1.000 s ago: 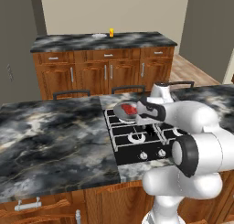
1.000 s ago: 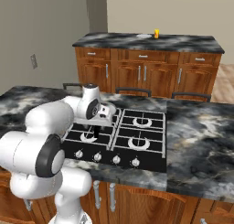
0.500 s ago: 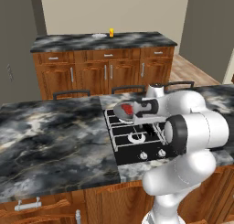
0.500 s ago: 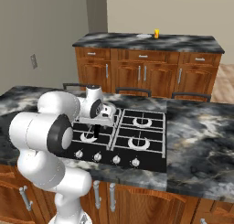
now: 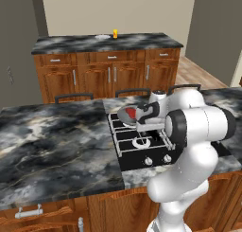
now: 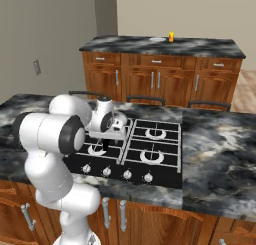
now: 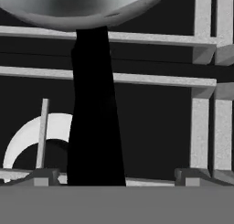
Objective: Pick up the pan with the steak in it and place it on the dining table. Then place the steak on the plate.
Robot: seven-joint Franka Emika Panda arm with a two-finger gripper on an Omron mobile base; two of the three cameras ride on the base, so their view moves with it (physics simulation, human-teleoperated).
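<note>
The grey pan (image 5: 125, 114) sits on the stove's back-left burner with the red steak (image 5: 132, 113) in it. In the hand view the pan's round body (image 7: 82, 8) is at the top, and its black handle (image 7: 93, 113) runs down between my fingertips. My gripper (image 7: 116, 176) is open, one finger on each side of the handle, not closed on it. From the left base view the gripper (image 5: 143, 119) is at the pan's right edge. The white plate (image 5: 100, 36) lies on the far dining table (image 5: 71, 44).
The black stove (image 5: 142, 146) with grey grates is set into the near marbled counter (image 5: 52, 146). A small yellow thing (image 5: 115, 33) stands beside the plate. Dark chair backs (image 5: 74, 97) line the gap between the two counters. My own elbow (image 5: 198, 124) bulks in front of the stove's right half in the left base view.
My elbow has swung up and in over the stove. The hand has stayed at the pan's handle. The jaws remain open, and the pan and steak have not moved.
</note>
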